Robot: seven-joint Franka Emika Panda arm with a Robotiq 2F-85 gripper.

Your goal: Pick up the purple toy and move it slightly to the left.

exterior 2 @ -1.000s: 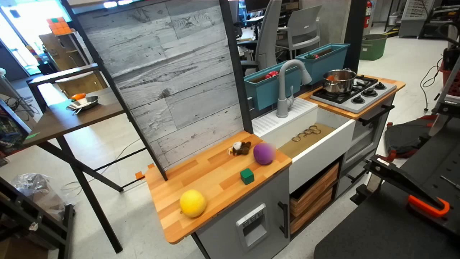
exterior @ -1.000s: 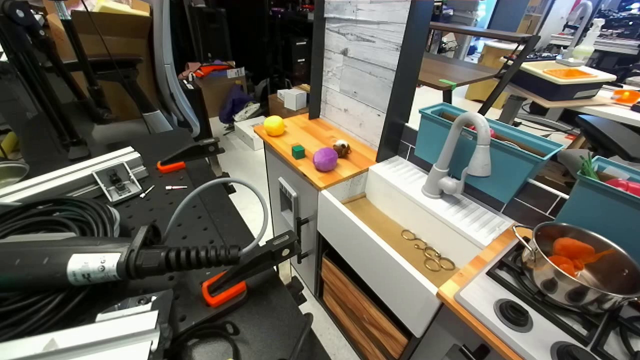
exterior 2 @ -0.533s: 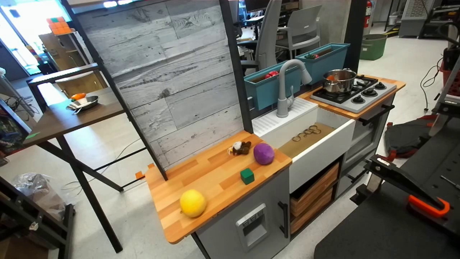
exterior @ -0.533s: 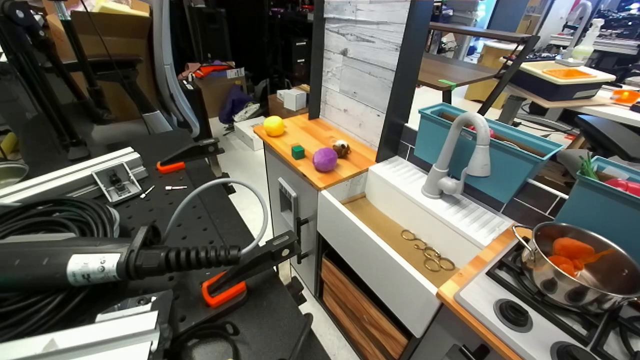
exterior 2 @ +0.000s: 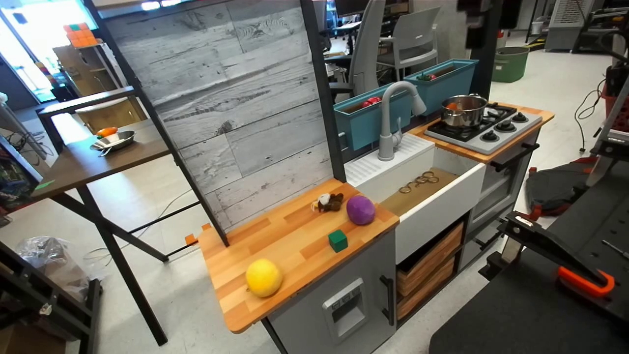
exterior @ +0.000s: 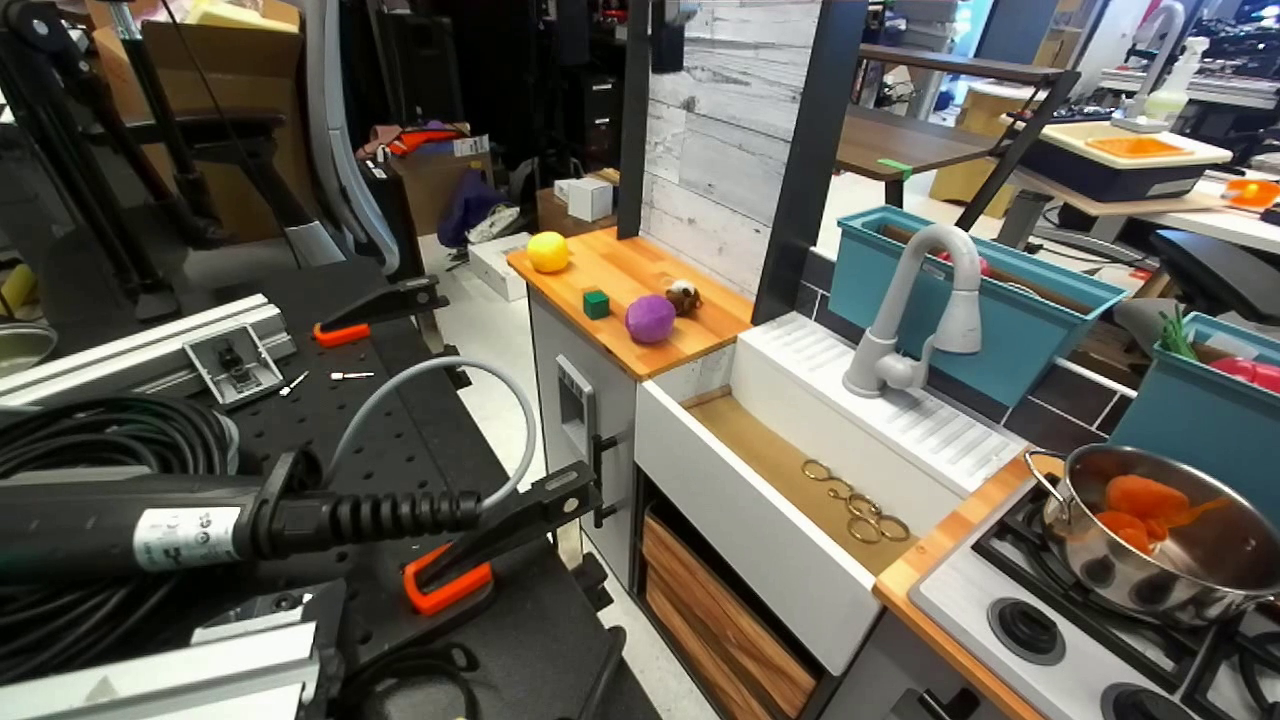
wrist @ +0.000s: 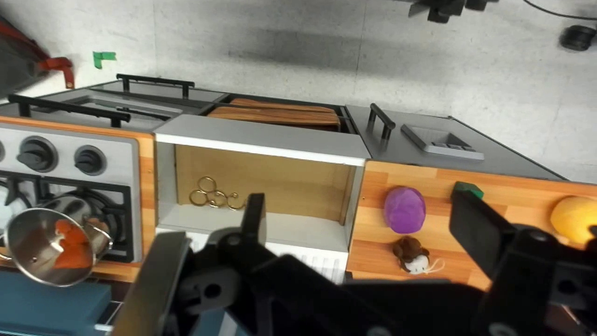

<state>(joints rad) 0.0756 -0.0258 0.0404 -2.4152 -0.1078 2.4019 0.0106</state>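
Observation:
The purple toy (wrist: 405,210), rounded and smooth, rests on the wooden counter near the sink-side edge. It shows in both exterior views (exterior: 651,319) (exterior 2: 360,210). My gripper (wrist: 358,200) is open and empty in the wrist view, with its fingers wide apart. It is high above the counter, and the purple toy appears between the fingers from above, apart from both. One finger's pad (wrist: 478,233) partly covers the green block in the wrist view. In both exterior views only a dark end of the gripper shows at the top edge.
On the counter (exterior 2: 295,231) are a green block (exterior 2: 338,241), a brown-and-white plush (exterior 2: 328,202) close to the purple toy, and a yellow ball (exterior 2: 264,278). The sink (exterior: 760,490) with a tall faucet (exterior: 915,300) adjoins. A wood-pattern panel (exterior 2: 236,98) stands behind the counter.
A dark part of my gripper has come into view at the top of both exterior views. The purple toy and the other counter objects have not moved.

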